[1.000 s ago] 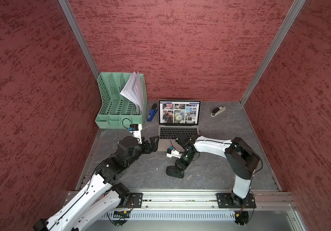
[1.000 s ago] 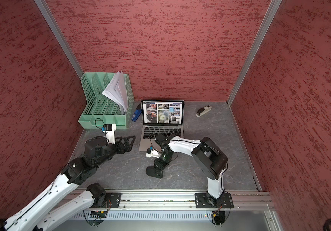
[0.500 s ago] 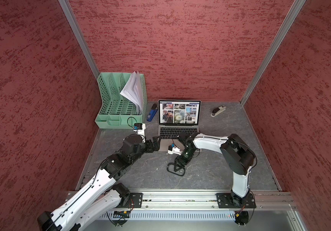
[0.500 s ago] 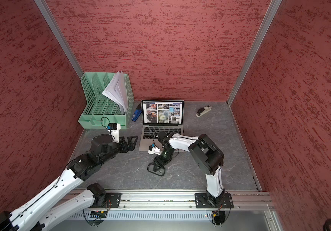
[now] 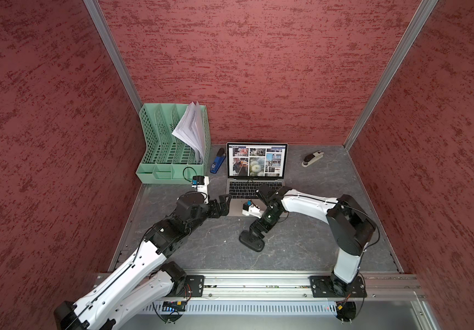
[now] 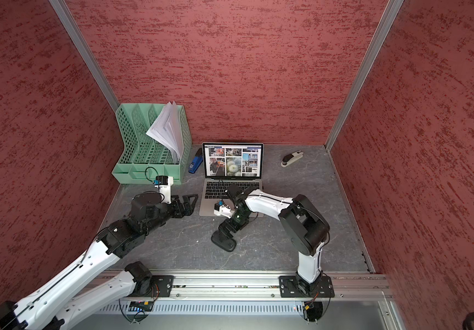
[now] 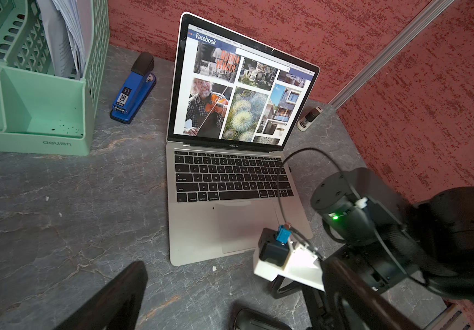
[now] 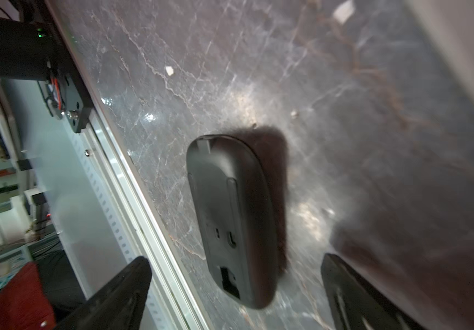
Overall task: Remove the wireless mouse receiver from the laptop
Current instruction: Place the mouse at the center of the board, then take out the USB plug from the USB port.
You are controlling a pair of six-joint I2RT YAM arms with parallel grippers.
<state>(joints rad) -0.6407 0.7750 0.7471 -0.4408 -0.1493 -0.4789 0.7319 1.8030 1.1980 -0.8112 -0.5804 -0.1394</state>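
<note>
Right gripper [image 8: 235, 258] has let go of the mouse [image 5: 251, 243] and now stands wide above it, arm bent low. The mouse is a matte black oval, underside up on the veined grey table [image 5: 201, 243]. Left gripper [image 5: 225, 205] is wide and level beside the smooth silver laptop [image 7: 195, 228]. The receiver [image 7: 289, 169] is a dark stub at the laptop's right edge.

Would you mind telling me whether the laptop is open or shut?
Open: the laptop has its lid raised, the screen lit with photos, and the keyboard uncovered.

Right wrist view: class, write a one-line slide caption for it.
The open right gripper hangs over the black mouse lying free on the grey marbled table.
</note>
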